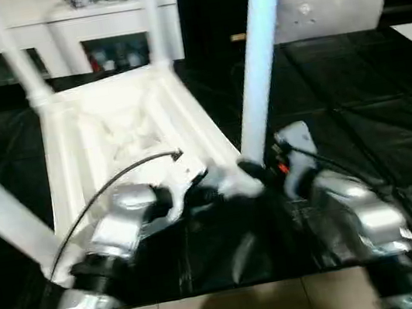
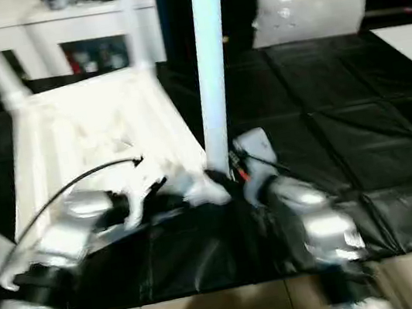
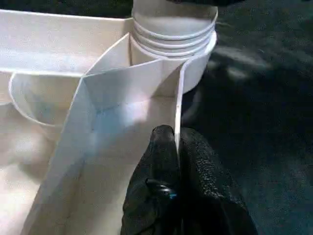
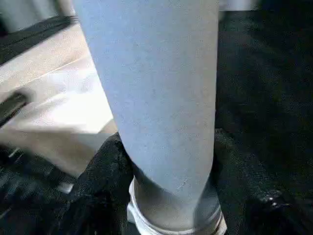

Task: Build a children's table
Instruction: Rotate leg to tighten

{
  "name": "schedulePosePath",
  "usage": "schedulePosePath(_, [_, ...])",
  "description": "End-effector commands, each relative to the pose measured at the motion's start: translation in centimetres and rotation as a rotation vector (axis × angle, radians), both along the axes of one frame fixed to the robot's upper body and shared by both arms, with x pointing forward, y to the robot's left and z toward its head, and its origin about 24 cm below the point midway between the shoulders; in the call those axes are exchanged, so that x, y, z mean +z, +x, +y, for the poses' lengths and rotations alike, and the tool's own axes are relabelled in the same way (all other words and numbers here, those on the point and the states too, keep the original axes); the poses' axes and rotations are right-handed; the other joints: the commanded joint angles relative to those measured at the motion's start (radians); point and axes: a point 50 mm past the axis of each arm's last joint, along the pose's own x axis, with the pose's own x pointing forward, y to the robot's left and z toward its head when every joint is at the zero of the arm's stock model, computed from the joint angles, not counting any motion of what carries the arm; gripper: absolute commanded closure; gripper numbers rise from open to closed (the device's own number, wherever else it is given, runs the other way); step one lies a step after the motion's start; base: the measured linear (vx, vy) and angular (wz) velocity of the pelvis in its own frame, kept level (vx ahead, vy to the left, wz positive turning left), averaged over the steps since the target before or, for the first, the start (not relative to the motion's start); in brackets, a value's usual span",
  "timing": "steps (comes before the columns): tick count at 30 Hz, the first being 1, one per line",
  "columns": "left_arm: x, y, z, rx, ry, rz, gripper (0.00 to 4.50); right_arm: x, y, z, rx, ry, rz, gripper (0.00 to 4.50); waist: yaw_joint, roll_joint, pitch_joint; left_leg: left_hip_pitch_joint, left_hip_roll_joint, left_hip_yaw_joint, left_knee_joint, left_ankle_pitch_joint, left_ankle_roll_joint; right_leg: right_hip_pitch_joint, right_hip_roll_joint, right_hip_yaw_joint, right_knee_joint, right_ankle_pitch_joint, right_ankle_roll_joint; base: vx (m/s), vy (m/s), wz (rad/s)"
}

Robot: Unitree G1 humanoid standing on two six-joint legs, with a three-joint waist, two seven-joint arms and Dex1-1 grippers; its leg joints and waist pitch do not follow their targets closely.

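While the left gripper [image 3: 177, 147] is pinching the tabletop's rim [image 3: 179, 105] to steady it, the right gripper [image 4: 166, 196] is clasping the leg [image 1: 260, 60]. That is probably for seating it in the corner socket [image 3: 195, 68].

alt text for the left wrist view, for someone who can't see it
The left gripper is shut on the thin white rim of the upturned table top. Just beyond, a leg sits in the round corner socket, with the black-covered work table beside it.
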Motion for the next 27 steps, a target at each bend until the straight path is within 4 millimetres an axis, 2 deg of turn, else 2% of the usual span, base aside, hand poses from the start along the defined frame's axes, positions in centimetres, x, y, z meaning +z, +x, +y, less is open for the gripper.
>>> schedulePosePath(1, [2.7, 0.3, -4.7, -0.007, -0.113, -0.107, 4.5, -1.7, -1.4, 6.5, 0.175, 0.073, 0.136, 2.48, -0.003, -0.003, -0.038, 0.018, 0.033, -0.032, -0.083, -0.465, -0.052, 0.005, -0.058, 0.037, -0.118, -0.55, -0.108, 0.0, 0.0, 0.0])
schedulePosePath(3, [2.8, 0.4, -5.1, 0.02, -0.113, -0.121, 4.5, -1.7, -1.0, 6.9, 0.15, 0.053, 0.131, 2.48, -0.007, -0.001, -0.04, 0.019, 0.034, -0.034, -0.087, -0.481, -0.051, 0.008, -0.055, 0.036, -0.118, -0.525, -0.105, 0.0, 0.0, 0.0])
schedulePosePath(4, [2.9, 0.3, -5.7, 0.039, -0.12, -0.124, 4.5, -1.7, -0.7, 7.3, 0.105, 0.041, 0.13, 2.48, -0.006, 0.002, -0.043, 0.02, 0.035, -0.034, -0.086, -0.478, -0.053, 0.009, -0.056, 0.037, -0.116, -0.503, -0.109, 0.0, 0.0, 0.0])
schedulePosePath(6, [3.2, 0.2, -6.3, 0.054, -0.127, -0.134, 4.5, -1.6, -0.5, 7.5, 0.067, 0.04, 0.121, 2.48, -0.007, 0.001, -0.045, 0.018, 0.035, -0.031, -0.089, -0.459, -0.048, 0.01, -0.054, 0.039, -0.113, -0.441, -0.124, 0.0, 0.0, 0.0])
schedulePosePath(7, [3.2, 0.2, -6.2, 0.05, -0.123, -0.138, 4.5, -1.6, -0.5, 7.3, 0.07, 0.04, 0.1, 2.48, -0.003, 0.0, -0.051, 0.017, 0.035, -0.027, -0.089, -0.424, -0.036, 0.016, -0.052, 0.042, -0.109, -0.358, -0.138, 0.0, 0.0, 0.0])
schedulePosePath(8, [3.2, 0.1, -6.2, 0.05, -0.119, -0.139, 4.5, -1.5, -0.5, 7.2, 0.069, 0.038, 0.089, 2.48, -0.002, -0.001, -0.051, 0.014, 0.035, -0.025, -0.089, -0.407, -0.03, 0.016, -0.051, 0.044, -0.107, -0.33, -0.144, 0.0, 0.0, 0.0])
schedulePosePath(9, [3.2, 0.1, -6.2, 0.05, -0.117, -0.14, 4.5, -1.5, -0.5, 7.2, 0.067, 0.037, 0.081, 1.95, -0.001, -0.001, -0.053, 0.011, 0.034, -0.023, -0.087, -0.377, -0.019, 0.019, -0.05, 0.046, -0.102, -0.285, -0.156, 0.0, 0.0, 0.0])
schedulePosePath(11, [3.0, 0.1, -5.6, 0.035, -0.103, -0.147, 4.5, -1.4, -0.4, 6.2, 0.06, 0.059, 0.054, 1.95, 0.001, 0.001, -0.056, 0.011, 0.034, -0.02, -0.084, -0.351, -0.006, 0.022, -0.05, 0.048, -0.099, -0.251, -0.172, 0.0, 0.0, 0.0])
schedulePosePath(13, [2.9, 0.0, -4.7, 0.018, -0.087, -0.151, 4.5, -1.1, -0.4, 4.8, 0.069, 0.076, 0.02, 1.71, 0.005, -0.001, -0.059, 0.01, 0.032, -0.016, -0.08, -0.315, 0.012, 0.025, -0.052, 0.05, -0.099, -0.235, -0.182, 0.0, 0.0, 0.0])
schedulePosePath(14, [2.9, 0.0, -4.7, 0.018, -0.087, -0.151, 4.5, -1.1, -0.4, 4.8, 0.069, 0.076, 0.02, 1.61, 0.005, -0.001, -0.059, 0.01, 0.032, -0.016, -0.08, -0.315, 0.012, 0.025, -0.052, 0.05, -0.099, -0.235, -0.182, 0.0, 0.0, 0.0])
schedulePosePath(15, [2.8, 0.0, -4.2, 0.005, -0.082, -0.155, 4.5, -1.0, -0.4, 4.2, 0.084, 0.077, -0.003, 1.44, 0.009, 0.001, -0.06, 0.009, 0.033, -0.015, -0.079, -0.287, 0.023, 0.027, -0.05, 0.05, -0.097, -0.21, -0.188, 0.0, 0.0, 0.0])
schedulePosePath(17, [2.6, -0.1, -3.0, -0.028, -0.066, -0.151, 4.5, -0.6, -0.5, 2.4, 0.113, 0.081, -0.044, 1.29, 0.011, 0.0, -0.063, 0.007, 0.033, -0.014, -0.077, -0.281, 0.034, 0.032, -0.049, 0.049, -0.095, -0.195, -0.191, 0.0, 0.0, 0.0])
schedulePosePath(18, [2.5, -0.2, -2.3, -0.057, -0.054, -0.15, 4.5, -0.2, -0.6, 1.6, 0.15, 0.082, -0.069, 1.29, 0.012, 0.0, -0.065, 0.003, 0.033, -0.014, -0.075, -0.253, 0.044, 0.036, -0.049, 0.048, -0.091, -0.156, -0.2, 0.0, 0.0, 0.0])
schedulePosePath(19, [2.4, -0.2, -1.9, -0.076, -0.047, -0.149, 4.5, 0.0, -0.8, 1.2, 0.175, 0.082, -0.084, 1.19, 0.014, 0.005, -0.07, 0.003, 0.034, -0.014, -0.071, -0.217, 0.053, 0.039, -0.05, 0.047, -0.083, -0.097, -0.216, 0.0, 0.0, 0.0])
schedulePosePath(20, [2.3, -0.3, -1.5, -0.097, -0.04, -0.148, 4.5, 0.2, -0.8, 0.6, 0.198, 0.073, -0.099, 1.08, 0.014, 0.005, -0.07, 0.003, 0.034, -0.014, -0.071, -0.217, 0.053, 0.039, -0.05, 0.047, -0.083, -0.097, -0.216, 0.0, 0.0, 0.0])
schedulePosePath(21, [2.3, -0.4, -1.0, -0.126, -0.035, -0.151, 4.5, 0.3, -0.9, 0.1, 0.224, 0.065, -0.112, 0.98, 0.016, 0.006, -0.074, 0.003, 0.034, -0.013, -0.064, -0.165, 0.073, 0.039, -0.047, 0.044, -0.072, -0.001, -0.244, 0.0, 0.0, 0.0])
schedulePosePath(22, [2.3, -0.6, -0.3, -0.172, -0.024, -0.143, 4.5, 0.6, -1.1, -0.8, 0.274, 0.042, -0.127, 0.98, 0.014, 0.004, -0.077, 0.002, 0.034, -0.012, -0.061, -0.146, 0.083, 0.041, -0.045, 0.044, -0.068, 0.035, -0.254, 0.0, 0.0, 0.0])
schedulePosePath(23, [2.2, -0.7, 0.0, -0.19, -0.019, -0.139, 4.5, 0.7, -1.2, -1.2, 0.295, 0.033, -0.133, 0.85, 0.018, 0.005, -0.08, -0.001, 0.033, -0.012, -0.055, -0.113, 0.101, 0.043, -0.045, 0.042, -0.06, 0.088, -0.269, 0.0, 0.0, 0.0])
schedulePosePath(25, [2.1, -1.0, 0.9, -0.277, 0.013, -0.127, 4.5, 1.0, -1.5, -2.3, 0.39, -0.002, -0.135, 0.76, 0.019, 0.005, -0.078, -0.003, 0.035, -0.009, -0.054, -0.119, 0.114, 0.039, -0.046, 0.041, -0.059, 0.092, -0.287, 0.0, 0.0, 0.0])
schedulePosePath(26, [2.0, -1.1, 1.0, -0.291, 0.019, -0.125, 4.5, 1.0, -1.6, -2.4, 0.408, -0.009, -0.135, 0.66, 0.023, 0.007, -0.077, -0.003, 0.034, -0.011, -0.054, -0.135, 0.113, 0.04, -0.046, 0.038, -0.061, 0.068, -0.287, 0.0, 0.0, 0.0])
schedulePosePath(27, [2.0, -1.2, 1.3, -0.321, 0.032, -0.121, 4.5, 1.1, -1.7, -2.7, 0.443, -0.025, -0.133, 0.58, 0.028, 0.006, -0.075, 0.003, 0.039, -0.01, -0.056, -0.177, 0.098, 0.037, -0.048, 0.039, -0.066, -0.002, -0.285, 0.0, 0.0, 0.0])
